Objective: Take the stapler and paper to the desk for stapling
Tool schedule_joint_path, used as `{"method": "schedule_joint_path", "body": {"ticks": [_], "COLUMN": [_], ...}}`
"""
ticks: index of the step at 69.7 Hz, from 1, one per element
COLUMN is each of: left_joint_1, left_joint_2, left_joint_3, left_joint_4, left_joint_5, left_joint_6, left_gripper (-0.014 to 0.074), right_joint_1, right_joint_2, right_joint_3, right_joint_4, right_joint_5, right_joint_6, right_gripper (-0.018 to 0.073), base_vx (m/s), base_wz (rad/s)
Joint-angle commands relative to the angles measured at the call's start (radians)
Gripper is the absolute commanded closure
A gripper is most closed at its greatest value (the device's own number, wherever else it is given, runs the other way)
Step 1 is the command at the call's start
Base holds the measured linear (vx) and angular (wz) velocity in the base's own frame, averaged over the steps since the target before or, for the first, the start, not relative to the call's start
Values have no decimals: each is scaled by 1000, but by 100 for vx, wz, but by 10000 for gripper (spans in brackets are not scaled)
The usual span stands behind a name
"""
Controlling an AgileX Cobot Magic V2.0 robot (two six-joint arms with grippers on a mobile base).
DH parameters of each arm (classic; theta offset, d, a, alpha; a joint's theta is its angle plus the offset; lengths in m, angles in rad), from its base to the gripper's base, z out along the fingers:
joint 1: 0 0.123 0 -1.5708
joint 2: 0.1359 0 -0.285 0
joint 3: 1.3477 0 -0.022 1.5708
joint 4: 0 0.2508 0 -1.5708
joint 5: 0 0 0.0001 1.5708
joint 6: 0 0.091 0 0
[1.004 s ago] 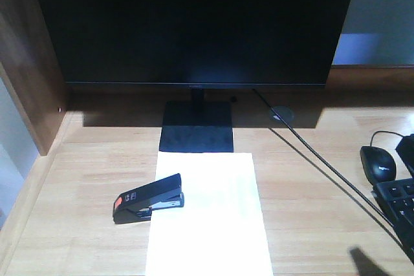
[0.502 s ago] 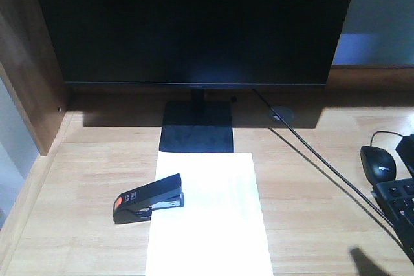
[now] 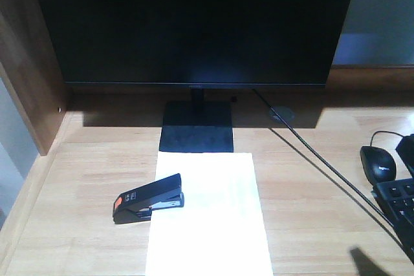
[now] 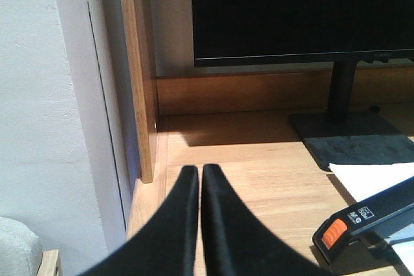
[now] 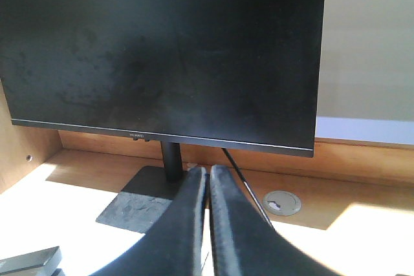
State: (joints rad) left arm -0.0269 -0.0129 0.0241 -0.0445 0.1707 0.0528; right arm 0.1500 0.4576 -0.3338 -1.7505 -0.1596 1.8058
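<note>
The left tool [image 4: 199, 182] is clenched with nothing in it, its two black fingers pressed together above the table's [image 3: 84, 244] left side. The right tool [image 5: 208, 182] is clenched and empty too, and it points at the monitor [image 3: 194, 24]. Out from the left tool, the stapler [image 3: 149, 198] lies near the left part of the table, and its front end sits over the left edge of the paper [image 3: 210, 218]. The paper lies flat in the middle, reaching from the monitor's base [image 3: 197, 127] to the table's near edge. Nothing has moved in the last second; stapler and paper lie just as before. I think both things are already in place and the job is nearly done. The monitor's small logo seems to say HUAWEI. The stapler's white label has marks too small to read. A mouse [image 3: 378, 163] sits by the right edge.
</note>
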Motion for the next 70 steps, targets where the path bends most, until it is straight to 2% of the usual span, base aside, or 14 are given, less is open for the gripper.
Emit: {"method": "schedule_joint_path", "body": {"ticks": [1, 4, 9, 18, 27, 33, 34, 40, 45, 51, 61, 70], "left_joint_1": [1, 1, 1, 1, 1, 1, 1, 1, 1, 1, 1, 1], "left_joint_2": [-15, -15, -15, -15, -15, -15, -15, -15, -15, -15, -15, -15], "left_joint_3": [11, 11, 11, 11, 11, 11, 11, 11, 11, 11, 11, 11], "left_joint_4": [-10, -10, -10, -10, -9, -9, -9, -9, -9, -9, -9, -9], "left_joint_5": [-71, -71, -71, -71, -71, -71, -71, -71, -71, -71, -71, -71], "left_joint_6": [-9, -9, -9, -9, -9, -9, -9, -9, -9, -9, -9, -9], "left_gripper": [603, 603, 603, 603, 603, 603, 603, 603, 603, 603, 603, 603], "right_joint_1": [0, 0, 0, 0, 0, 0, 0, 0, 0, 0, -1, -1], "right_joint_2": [3, 3, 3, 3, 3, 3, 3, 3, 3, 3, -11, -59], "right_joint_3": [-30, -30, -30, -30, -30, -30, -30, -30, -30, -30, -30, -30], "right_joint_4": [33, 105, 244, 643, 1095, 1380, 1420, 1628, 1732, 1797, 1785, 1786], "right_joint_5": [35, 41, 43, 53, 86, 113, 118, 141, 147, 147, 160, 229], "right_joint_6": [-49, -105, -268, -679, -1133, -1387, -1445, -1643, -1764, -1834, -1847, -1900], "right_gripper": [565, 565, 565, 565, 565, 565, 565, 565, 565, 565, 565, 565], "base_vx": [0, 0, 0, 0, 0, 0, 0, 0, 0, 0, 0, 0], "base_wz": [0, 0, 0, 0, 0, 0, 0, 0, 0, 0, 0, 0]}}
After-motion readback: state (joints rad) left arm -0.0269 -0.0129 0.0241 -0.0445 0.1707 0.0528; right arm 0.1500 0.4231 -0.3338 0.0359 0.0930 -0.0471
